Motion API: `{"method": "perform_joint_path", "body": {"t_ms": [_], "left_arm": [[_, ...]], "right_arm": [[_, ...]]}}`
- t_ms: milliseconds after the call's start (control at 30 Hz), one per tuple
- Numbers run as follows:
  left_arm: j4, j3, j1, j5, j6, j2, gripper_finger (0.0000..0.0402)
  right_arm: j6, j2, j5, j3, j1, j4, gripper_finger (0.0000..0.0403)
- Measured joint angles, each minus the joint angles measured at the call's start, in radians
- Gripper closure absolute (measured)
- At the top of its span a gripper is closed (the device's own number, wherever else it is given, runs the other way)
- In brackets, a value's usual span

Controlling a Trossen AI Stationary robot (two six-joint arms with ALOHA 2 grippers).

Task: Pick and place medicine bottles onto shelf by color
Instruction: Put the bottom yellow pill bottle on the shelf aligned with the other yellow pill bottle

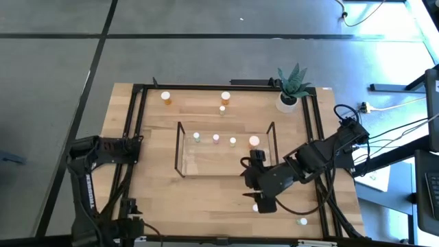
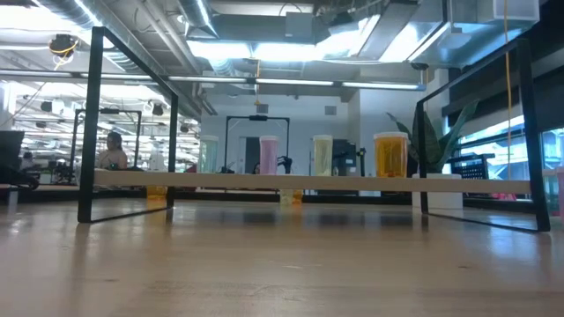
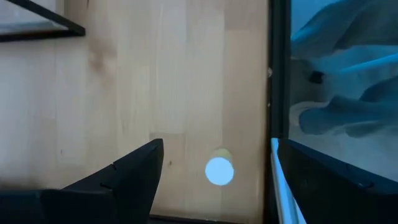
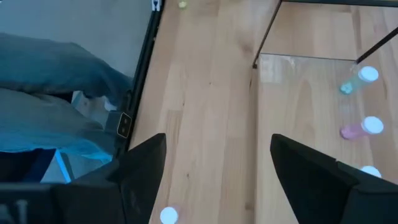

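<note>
1. Four to count on the shelf, on the far side of the right claw: greenish bottle, pink bottle, pale yellow bottle, orange bottle. All upright in one row, each apart from the next.
2. Right claw spread wide, nothing between its fingers, hanging over the table with a corner of the shelf just beside it.
3. Closest loose one: white-capped bottle, upright, just beside the right claw on the side away from the shelf, not touched. Body colour hidden under the cap, so impossible to say which group it belongs with.
4. Farther out on that same side, well apart from the claw: small pale-green bottle.
5. Left claw likewise spread and empty, waiting well apart from the right claw, with a round-capped bottle on the boards just ahead of it.
6. Likely handling: very light, stiff plastic, smooth and round, easy to tip or send rolling with a nudge.
7. Best taken across the body just under the cap, fingers square on both sides, coming straight down.
8. Worth closing gently and evenly, since a one-sided touch would probably knock it over.
</note>
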Motion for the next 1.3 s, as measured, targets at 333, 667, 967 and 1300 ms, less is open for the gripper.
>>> {"method": "perform_joint_path", "body": {"t_ms": [333,667,967,1300], "left_arm": [[0.001,0.000,0.016,0.099,-0.001,0.090,0.0092],[0.053,-0.015,-0.004,0.105,-0.036,0.097,0.0092],[0.130,-0.162,-0.009,0.135,-0.078,0.098,0.0092],[0.163,-0.227,-0.009,0.136,-0.130,0.098,0.0092]], "right_arm": [[-0.002,0.000,0.075,0.000,-0.001,0.004,0.0114],[-0.002,0.000,0.075,0.000,-0.001,0.004,0.0114],[-0.003,0.000,0.075,0.000,-0.001,0.004,0.0114],[-0.002,0.001,0.075,0.000,-0.001,0.004,0.0114]]}}
